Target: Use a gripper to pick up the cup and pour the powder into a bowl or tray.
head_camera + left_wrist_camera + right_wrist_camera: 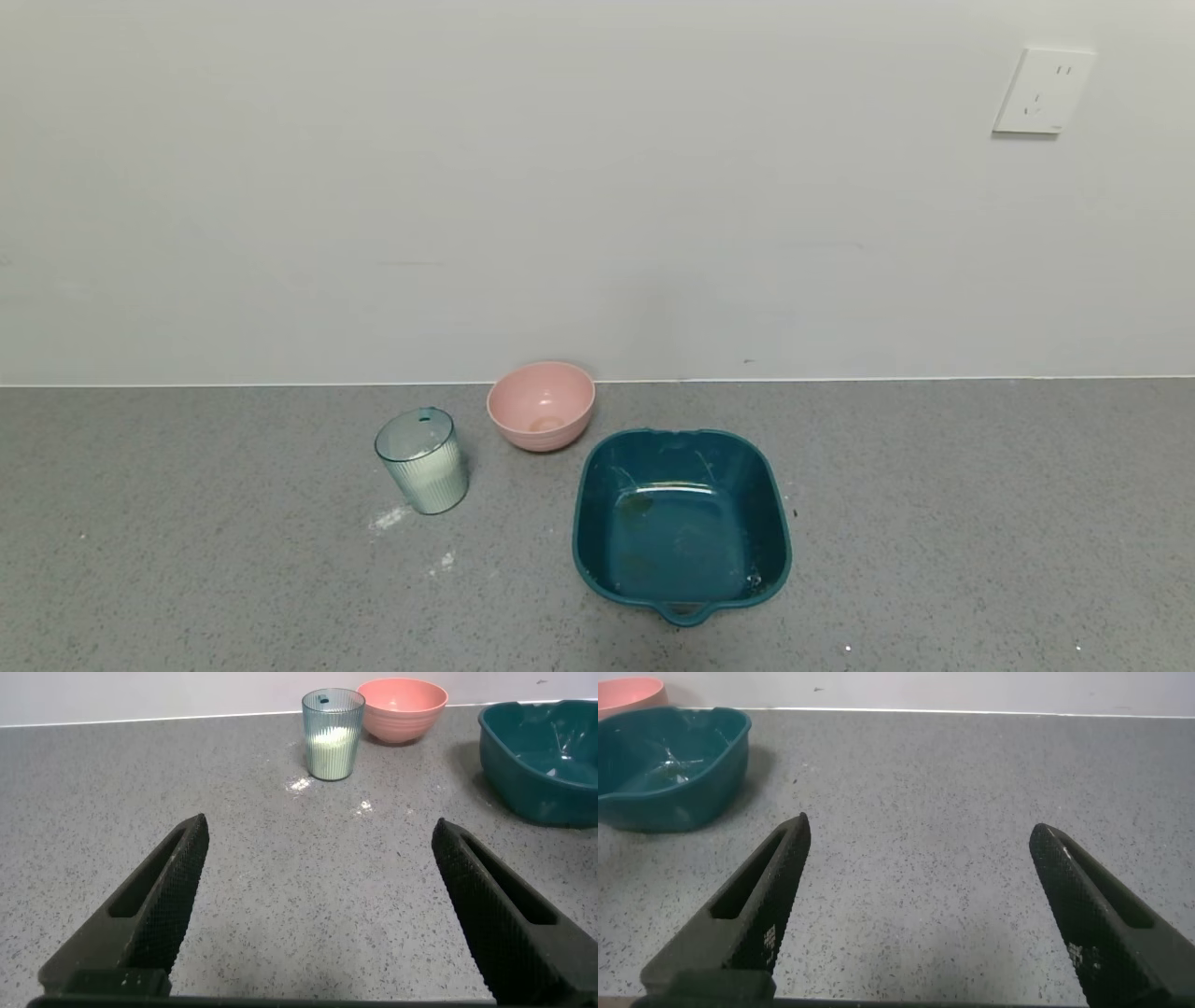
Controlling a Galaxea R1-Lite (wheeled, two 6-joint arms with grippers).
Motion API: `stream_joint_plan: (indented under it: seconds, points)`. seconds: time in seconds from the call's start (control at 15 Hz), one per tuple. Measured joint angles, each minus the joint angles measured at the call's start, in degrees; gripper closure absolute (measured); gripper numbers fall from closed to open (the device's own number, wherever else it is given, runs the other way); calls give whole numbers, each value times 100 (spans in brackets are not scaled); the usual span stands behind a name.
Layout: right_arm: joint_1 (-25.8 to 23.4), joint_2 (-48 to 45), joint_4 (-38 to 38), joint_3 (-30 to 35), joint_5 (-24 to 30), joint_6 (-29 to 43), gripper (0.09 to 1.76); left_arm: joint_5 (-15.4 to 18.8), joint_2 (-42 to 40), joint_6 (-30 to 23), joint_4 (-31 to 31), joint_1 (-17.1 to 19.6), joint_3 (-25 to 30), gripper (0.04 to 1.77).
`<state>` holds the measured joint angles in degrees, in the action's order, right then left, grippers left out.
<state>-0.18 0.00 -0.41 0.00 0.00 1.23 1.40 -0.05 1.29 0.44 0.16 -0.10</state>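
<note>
**Item: ribbed cup, part-filled with powder**

Cup (422, 461) stands upright, left of the teal basin (681, 439), beside the pink bowl (541, 405). Judged light, thin-walled, crushable, top-spillable; I'd grip mid-body across ribs. My left gripper (318, 905) and right gripper (920, 905): both spread wide, empty.

Left gripper (318, 905) and right gripper (920, 910), each in its own wrist view: jaws spread wide, well above the desk (308, 915), holding nothing.
</note>
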Motion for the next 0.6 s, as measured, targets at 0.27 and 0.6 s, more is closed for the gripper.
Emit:
stream_joint_plan:
  seconds: [0.27, 0.6]
  points:
    - [0, 0, 0, 0, 0, 2, 14, 7, 0, 88, -95, 0, 0, 9]
    - [0, 0, 0, 0, 0, 0, 14, 295, 45, 85, -22, 0, -644, 9]
